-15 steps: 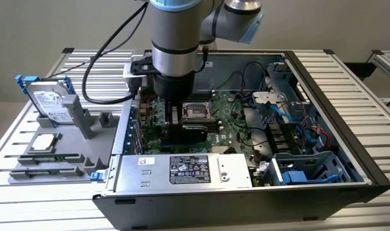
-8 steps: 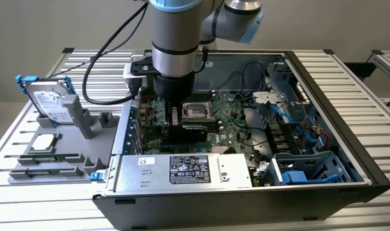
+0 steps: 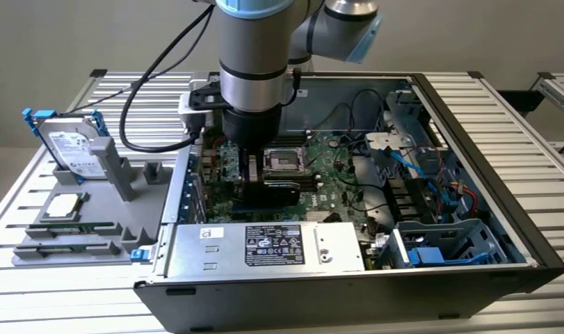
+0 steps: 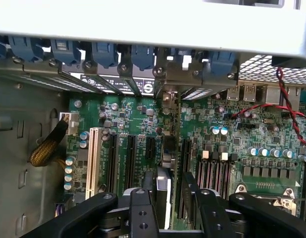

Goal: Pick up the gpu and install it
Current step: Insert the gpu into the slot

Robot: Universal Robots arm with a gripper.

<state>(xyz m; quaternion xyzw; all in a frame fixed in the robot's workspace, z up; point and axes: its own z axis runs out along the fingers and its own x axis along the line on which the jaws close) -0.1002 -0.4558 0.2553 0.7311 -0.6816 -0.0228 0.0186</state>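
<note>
The arm [image 3: 254, 56] stands vertical, its gripper [image 3: 256, 167] pointing straight down.

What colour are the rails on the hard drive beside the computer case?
Blue rails on the silver hard drive; the exterior view shows them best.

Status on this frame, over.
Pincer low inside the case, at the gpu. The gpu stands on edge over the motherboard slots. Nothing seen in the way.

A plain beige wall [image 3: 78, 35] is standing behind the ribbed metal counter [image 3: 504, 111]. Another counter [image 3: 560, 90] is showing at the exterior view's right edge.
</note>
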